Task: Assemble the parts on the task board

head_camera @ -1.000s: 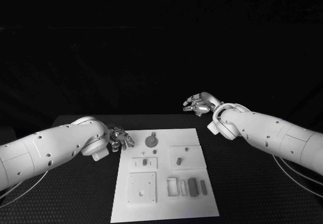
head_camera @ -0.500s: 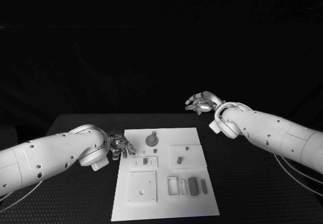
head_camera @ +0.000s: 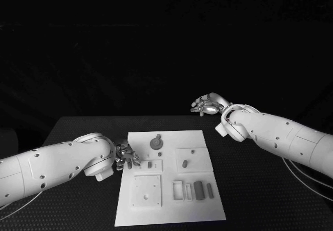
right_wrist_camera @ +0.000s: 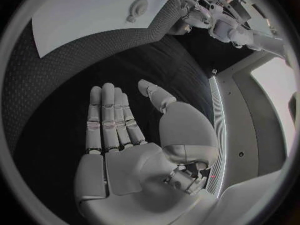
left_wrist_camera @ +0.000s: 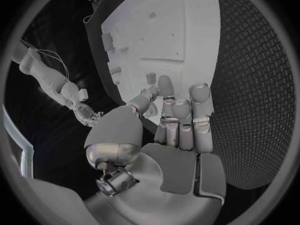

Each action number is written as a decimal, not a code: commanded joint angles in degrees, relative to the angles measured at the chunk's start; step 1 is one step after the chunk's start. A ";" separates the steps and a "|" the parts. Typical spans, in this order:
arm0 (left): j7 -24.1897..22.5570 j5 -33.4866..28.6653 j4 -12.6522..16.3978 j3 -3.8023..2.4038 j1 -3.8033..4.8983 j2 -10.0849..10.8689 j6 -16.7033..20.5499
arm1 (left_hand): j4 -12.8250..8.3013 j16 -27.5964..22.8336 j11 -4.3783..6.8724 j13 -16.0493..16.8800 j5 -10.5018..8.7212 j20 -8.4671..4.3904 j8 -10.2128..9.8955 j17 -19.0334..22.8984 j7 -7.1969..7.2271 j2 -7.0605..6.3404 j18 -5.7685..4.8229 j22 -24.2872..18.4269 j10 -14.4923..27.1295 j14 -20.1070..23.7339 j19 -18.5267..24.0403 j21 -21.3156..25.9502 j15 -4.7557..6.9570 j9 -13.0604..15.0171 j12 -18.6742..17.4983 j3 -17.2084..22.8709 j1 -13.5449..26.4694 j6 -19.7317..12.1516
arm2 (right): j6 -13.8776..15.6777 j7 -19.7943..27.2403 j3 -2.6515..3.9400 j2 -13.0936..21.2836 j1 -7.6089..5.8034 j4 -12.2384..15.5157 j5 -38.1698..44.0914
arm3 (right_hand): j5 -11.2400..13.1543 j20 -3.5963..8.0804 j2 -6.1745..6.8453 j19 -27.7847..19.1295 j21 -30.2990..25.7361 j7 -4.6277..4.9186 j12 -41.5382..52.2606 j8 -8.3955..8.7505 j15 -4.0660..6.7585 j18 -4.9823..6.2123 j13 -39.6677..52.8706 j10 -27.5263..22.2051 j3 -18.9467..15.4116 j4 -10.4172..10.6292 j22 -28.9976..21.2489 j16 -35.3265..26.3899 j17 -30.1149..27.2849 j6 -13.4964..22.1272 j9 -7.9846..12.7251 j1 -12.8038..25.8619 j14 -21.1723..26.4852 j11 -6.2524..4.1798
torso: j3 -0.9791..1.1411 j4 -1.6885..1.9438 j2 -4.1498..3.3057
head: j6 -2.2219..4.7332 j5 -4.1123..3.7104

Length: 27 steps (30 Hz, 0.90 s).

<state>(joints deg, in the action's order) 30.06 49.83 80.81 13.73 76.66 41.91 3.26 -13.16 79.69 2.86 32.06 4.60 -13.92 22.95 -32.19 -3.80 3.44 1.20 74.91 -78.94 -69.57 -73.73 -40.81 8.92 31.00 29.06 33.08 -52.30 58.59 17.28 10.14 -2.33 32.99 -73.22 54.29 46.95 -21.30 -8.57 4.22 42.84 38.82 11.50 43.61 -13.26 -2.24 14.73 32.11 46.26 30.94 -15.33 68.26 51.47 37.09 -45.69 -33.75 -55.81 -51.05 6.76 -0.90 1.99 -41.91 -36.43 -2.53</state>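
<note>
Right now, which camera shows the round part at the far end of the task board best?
The head view: the round part lies in plain sight on the task board. The right wrist view catches it small near the rim; in the left wrist view I can't pick it out.

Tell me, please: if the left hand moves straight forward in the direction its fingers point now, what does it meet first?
Probably the small upright part standing in the task board. The left hand is at the board's left edge with its fingers aimed down at it, and that part lies just ahead. Its height above the board is unclear.
</note>
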 commanded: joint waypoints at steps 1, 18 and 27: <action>0.86 1.27 -0.06 -0.01 -0.27 -0.29 0.15 | 0.33 0.15 -0.04 -0.06 0.04 0.04 0.19 -0.07 0.33 -0.06 3.46 1.17 -0.57 -0.72 -0.33 -0.33 0.07 0.08 0.17 0.10 0.12 2.51 | -1.15 1.18 0.02 -0.01 0.03 -0.06 -1.67 | -0.28 -0.95 -0.19 -2.60 -2.88 0.30 -3.42 -0.45 -1.96 -1.50 -4.33 0.03 0.55 -0.05 -1.33 -5.50 -2.88 0.36 0.13 0.09 1.71 0.90 | 0.01 -0.05 -0.01 | -0.13 -0.11; 0.40 7.94 -1.75 -0.03 -1.73 -2.43 2.33 | 0.75 0.26 0.18 0.02 -0.07 -0.07 0.50 -0.13 0.58 -0.14 3.38 1.16 -1.11 -1.18 -0.70 -0.58 0.29 -0.05 0.41 -0.10 0.66 3.20 | -1.19 1.44 0.02 0.11 0.07 0.54 -2.01 | -0.25 -2.36 -0.33 -3.74 -5.91 0.39 -6.88 -0.87 -3.13 -1.12 -11.81 1.83 -0.34 0.05 -2.56 -12.80 -5.78 0.57 0.62 -0.57 0.15 1.41 | 0.03 -0.08 -0.05 | -0.50 -0.31; 0.41 10.14 -2.05 -0.03 -1.93 -2.55 1.86 | 0.93 0.28 0.21 0.05 -0.25 -0.08 0.55 -0.15 0.62 -0.05 3.33 1.16 -1.21 -1.29 -0.79 -0.67 0.32 -0.12 0.47 -0.13 0.84 3.31 | -1.06 1.44 0.02 0.30 0.14 0.75 -2.01 | -0.26 -2.47 -0.30 -3.82 -6.14 0.41 -6.98 -0.90 -3.18 -1.05 -12.36 1.93 -0.43 0.11 -2.61 -13.24 -5.83 0.57 0.70 -0.59 0.07 1.44 | 0.03 -0.02 -0.02 | -0.41 -0.60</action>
<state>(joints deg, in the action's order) 30.68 58.17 78.69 13.73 74.73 39.56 4.77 -12.64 79.69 2.88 32.06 4.58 -13.99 23.24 -32.28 -3.17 2.63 1.29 74.94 -79.75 -70.26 -74.25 -41.25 9.21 30.81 29.28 32.93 -51.49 60.03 16.75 10.83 -2.33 33.28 -73.09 54.89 45.16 -21.30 -10.62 3.99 38.96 32.94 11.57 36.81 -13.92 -5.40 13.67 19.83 47.73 30.83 -15.25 65.73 38.54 31.32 -45.38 -33.14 -56.05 -50.60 8.18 -0.88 1.97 -41.95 -36.91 -3.10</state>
